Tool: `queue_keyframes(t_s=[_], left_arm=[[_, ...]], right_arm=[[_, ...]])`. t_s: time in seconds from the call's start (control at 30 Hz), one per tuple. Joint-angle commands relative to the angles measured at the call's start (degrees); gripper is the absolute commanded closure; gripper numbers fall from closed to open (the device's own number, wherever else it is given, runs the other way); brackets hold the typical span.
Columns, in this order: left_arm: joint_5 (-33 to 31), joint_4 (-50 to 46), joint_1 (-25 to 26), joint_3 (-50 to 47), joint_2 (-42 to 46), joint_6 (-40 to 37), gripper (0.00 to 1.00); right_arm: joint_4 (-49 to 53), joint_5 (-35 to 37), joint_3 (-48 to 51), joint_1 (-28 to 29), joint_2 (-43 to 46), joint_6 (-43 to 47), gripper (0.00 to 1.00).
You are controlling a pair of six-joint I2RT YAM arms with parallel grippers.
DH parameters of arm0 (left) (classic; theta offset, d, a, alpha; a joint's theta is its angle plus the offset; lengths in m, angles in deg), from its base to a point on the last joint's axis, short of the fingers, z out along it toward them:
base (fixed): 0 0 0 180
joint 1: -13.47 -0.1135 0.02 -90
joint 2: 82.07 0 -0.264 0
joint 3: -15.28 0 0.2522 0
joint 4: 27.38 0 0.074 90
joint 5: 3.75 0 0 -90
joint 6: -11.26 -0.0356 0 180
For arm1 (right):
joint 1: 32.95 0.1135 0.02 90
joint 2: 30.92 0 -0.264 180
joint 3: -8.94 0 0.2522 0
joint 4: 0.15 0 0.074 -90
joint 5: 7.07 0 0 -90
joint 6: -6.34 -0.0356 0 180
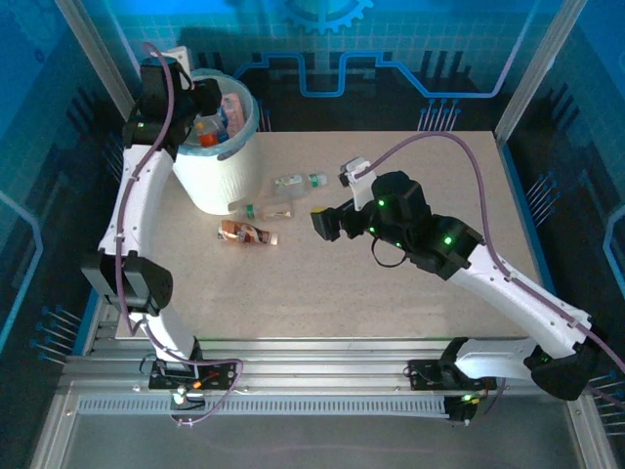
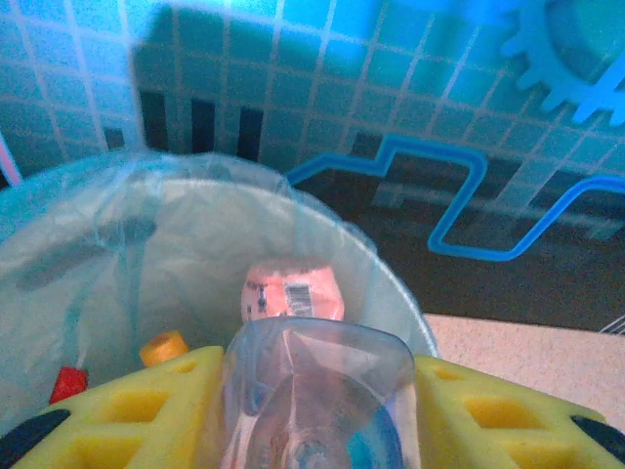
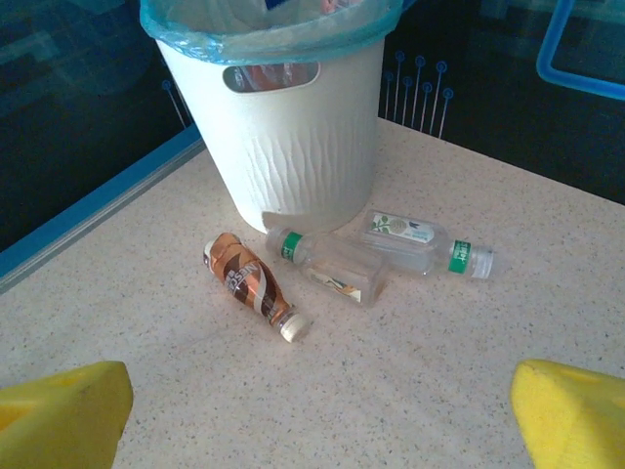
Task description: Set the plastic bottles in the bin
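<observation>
Facing the loose bottles from the centre of the top view, the right pincer (image 1: 325, 223) has its fingers wide apart and holds nothing. Its arm folds in from the lower right corner, with the wrist high over the desk (image 1: 391, 303).

Ahead of it, three bottles lie on their sides close to the foot of the bin (image 3: 293, 156). The brown-labelled bottle (image 3: 252, 283) is nearest, its long axis slanting from upper left to lower right in the wrist view. The clear bottle (image 3: 327, 266) lies beyond it, just beside the green-labelled bottle (image 3: 425, 244). Both of these run roughly across the frame. This arm is plainly the nearer one to all three.

Farther off, at the upper left of the top view, the left arm stretches up the left edge with its wrist over the bin's rim. The left pincer (image 2: 322, 420) is clamped on the held bottle (image 2: 312, 362). That bottle is seen almost end-on, its long axis pointing down into the bin's mouth, above a pink-labelled bottle (image 2: 293, 291) already inside. Letting go looks like the move due, since the held bottle appears to sit inside the rim line.
</observation>
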Motion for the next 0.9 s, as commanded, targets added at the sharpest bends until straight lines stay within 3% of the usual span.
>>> queue_keyframes(t_s=[0.0, 0.2, 0.37, 0.43, 0.5, 0.53, 0.7, 0.87], left_arm=[[2.03, -1.63, -0.25, 0.59, -1.23, -1.33, 1.0], [4.03, -2.68, -0.25, 0.48, -4.84, -1.91, 1.0], [4.86, -6.84, -0.25, 3.13, -8.32, -2.87, 0.9], [5.04, -7.14, -0.25, 2.65, -8.77, -3.5, 0.76], [4.85, -8.53, -0.33, 3.22, -9.42, -3.94, 0.43], [4.67, -9.13, -0.25, 3.54, -9.5, -4.03, 0.35], [4.24, -9.5, -0.59, 4.55, -8.73, -3.94, 0.27], [4.28, -11.75, -0.82, 8.89, -8.8, -3.86, 0.26]], right_arm=[[0.53, -0.57, -2.29, -0.04, -0.15, -0.61, 0.0], [0.99, -0.8, -2.35, -0.04, -0.76, -1.49, 0.0], [1.52, -0.95, -3.13, -0.04, -2.0, -1.74, 0.0], [1.59, -1.43, -3.65, -0.04, -2.86, -1.84, 0.0], [1.94, -2.05, -4.63, -0.04, -3.84, -1.99, 0.0], [2.09, -2.34, -5.07, -0.05, -4.33, -2.05, 0.0], [2.44, -3.59, -6.71, 0.18, -5.83, -2.54, 0.0], [2.7, -3.73, -7.88, 0.43, -6.71, -2.63, 0.0]])
